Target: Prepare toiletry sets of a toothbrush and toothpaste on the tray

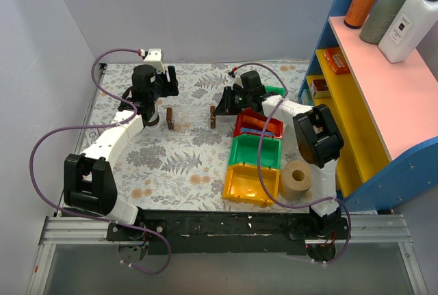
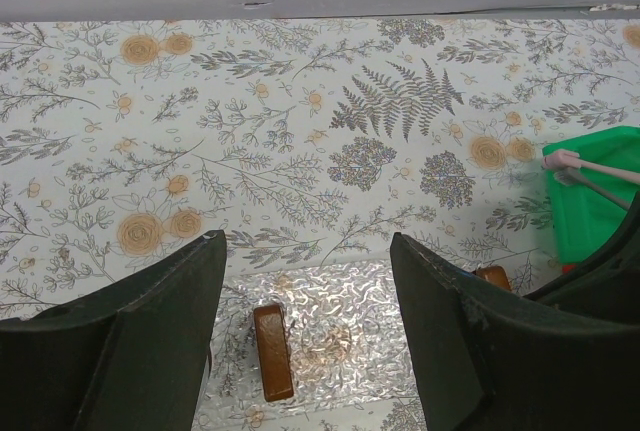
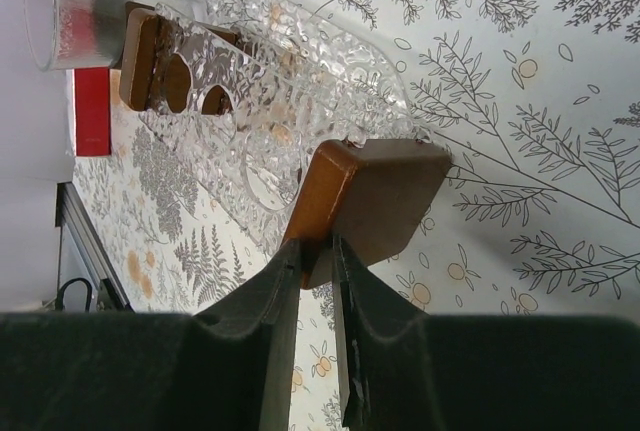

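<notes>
The tray [image 1: 191,121] is clear plastic with a dark brown upright piece at each end. It lies on the floral table, left of the bins. My right gripper [image 1: 223,107] is shut on the tray's right end piece [image 3: 370,196], and the clear tray [image 3: 270,101] stretches away from it. My left gripper [image 1: 169,79] is open and empty, just behind the tray's left end. In the left wrist view the tray [image 2: 340,311] and its left end piece [image 2: 272,351] lie below my open gripper [image 2: 308,246]. A pink-tipped toothbrush [image 2: 590,165] lies in a green bin [image 2: 600,216]. Toothpaste is in a red bin.
A red bin [image 1: 259,125], a green bin [image 1: 255,152] and a yellow bin [image 1: 250,183] stand in a row to the right of the tray. A brown tape roll [image 1: 296,180] stands beside them. A blue and pink shelf [image 1: 383,83] with bottles fills the right side.
</notes>
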Controlling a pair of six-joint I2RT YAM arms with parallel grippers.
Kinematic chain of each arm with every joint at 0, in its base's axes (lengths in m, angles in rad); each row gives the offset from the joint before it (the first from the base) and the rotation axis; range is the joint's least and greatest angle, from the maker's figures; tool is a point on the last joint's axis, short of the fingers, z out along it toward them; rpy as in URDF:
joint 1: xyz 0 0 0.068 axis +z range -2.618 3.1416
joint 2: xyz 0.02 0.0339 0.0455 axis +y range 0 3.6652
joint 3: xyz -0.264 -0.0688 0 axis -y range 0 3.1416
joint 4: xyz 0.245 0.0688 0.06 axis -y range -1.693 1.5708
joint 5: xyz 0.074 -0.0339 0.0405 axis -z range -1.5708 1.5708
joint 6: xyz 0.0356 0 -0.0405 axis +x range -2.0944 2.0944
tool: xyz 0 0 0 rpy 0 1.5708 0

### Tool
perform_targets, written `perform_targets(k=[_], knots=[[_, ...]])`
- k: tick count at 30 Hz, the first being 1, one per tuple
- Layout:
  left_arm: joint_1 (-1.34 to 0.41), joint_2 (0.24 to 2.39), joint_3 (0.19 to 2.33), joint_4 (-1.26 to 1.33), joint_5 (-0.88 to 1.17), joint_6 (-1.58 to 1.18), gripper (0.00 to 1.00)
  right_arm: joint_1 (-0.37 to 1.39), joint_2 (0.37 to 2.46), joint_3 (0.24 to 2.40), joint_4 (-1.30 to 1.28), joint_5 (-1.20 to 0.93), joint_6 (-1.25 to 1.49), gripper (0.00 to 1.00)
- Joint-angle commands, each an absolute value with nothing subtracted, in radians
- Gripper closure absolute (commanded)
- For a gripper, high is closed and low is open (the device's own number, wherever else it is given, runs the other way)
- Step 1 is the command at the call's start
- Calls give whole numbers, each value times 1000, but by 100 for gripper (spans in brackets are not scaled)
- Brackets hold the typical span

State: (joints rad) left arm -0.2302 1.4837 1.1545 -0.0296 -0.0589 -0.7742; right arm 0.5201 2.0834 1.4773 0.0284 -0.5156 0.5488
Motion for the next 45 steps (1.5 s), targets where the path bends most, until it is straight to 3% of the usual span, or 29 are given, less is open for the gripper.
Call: perform_targets(k=[1,31,35,45], knots=[[-224,1473,1157,-25,-57,-769,34,540,2094,1522,69,-537,563,75],[-224,1477,1157,-25,-60,-773,33,571,2049,1545,52,-480,560,75],[-224,1477,1160,-29,-57,-778,33,594,2045,1594,-76,-364,467,64],[-224,1456,1160,-31,-51,-787,33,666,2075,1693,-270,-68,382,53]])
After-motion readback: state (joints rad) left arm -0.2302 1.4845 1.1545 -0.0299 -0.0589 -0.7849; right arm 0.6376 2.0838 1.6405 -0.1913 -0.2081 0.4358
